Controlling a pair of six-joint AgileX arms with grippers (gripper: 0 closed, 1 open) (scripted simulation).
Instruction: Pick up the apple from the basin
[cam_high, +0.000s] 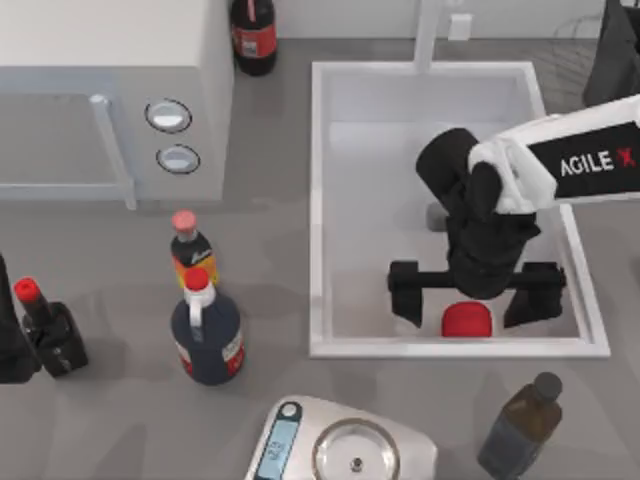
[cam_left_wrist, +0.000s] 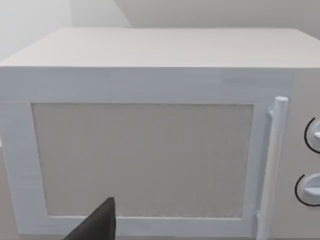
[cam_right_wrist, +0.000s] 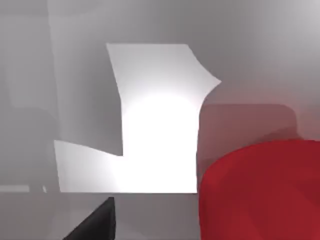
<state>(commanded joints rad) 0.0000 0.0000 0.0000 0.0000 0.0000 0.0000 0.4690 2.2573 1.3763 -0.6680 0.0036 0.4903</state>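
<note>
Right hand (cam_high: 466, 292) hangs wide open inside the basin (cam_high: 318, 200), fingers straddling the apple (cam_high: 467, 320) by the near wall, evidently positioned for closing.

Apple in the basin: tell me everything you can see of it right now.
The apple is a small, plain, bright red rounded object with a smooth, unmarked surface. It sits on the floor of the basin, close to the near wall and about midway between the left and right sides. The right gripper is lowered over it, open, one finger at each side; contact cannot be told. Its upper part is visible between the fingers. In the right wrist view it looms close as a red mass.
</note>
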